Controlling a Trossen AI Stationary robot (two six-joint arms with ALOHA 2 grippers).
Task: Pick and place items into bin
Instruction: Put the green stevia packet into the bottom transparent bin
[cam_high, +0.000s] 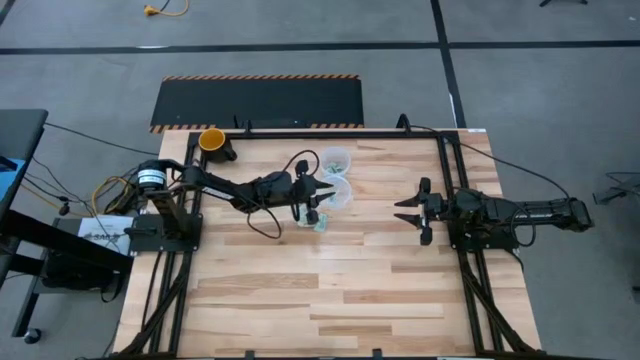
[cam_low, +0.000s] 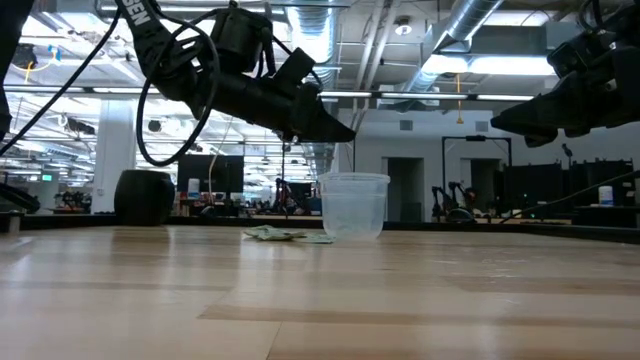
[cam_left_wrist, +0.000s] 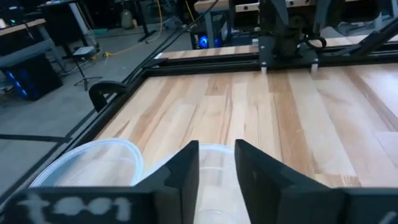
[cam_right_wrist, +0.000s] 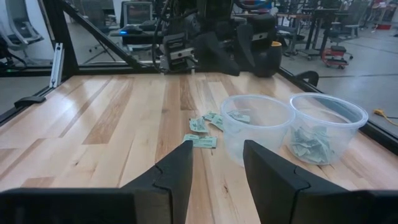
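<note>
I see my left end effector (cam_high: 318, 196) hovering empty, slightly open, over the nearer of 2 clear cups (cam_right_wrist: 257, 127); packets (cam_right_wrist: 203, 141) lie beside them. My right end effector (cam_high: 412, 211) waits open.

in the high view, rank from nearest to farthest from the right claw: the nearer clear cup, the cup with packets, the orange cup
From the right claw:
1. Nearer clear cup, mid-table beside the left claw.
2. Cup with packets, just behind it toward the far edge.
3. Orange cup, far corner on the left arm's side.
</note>
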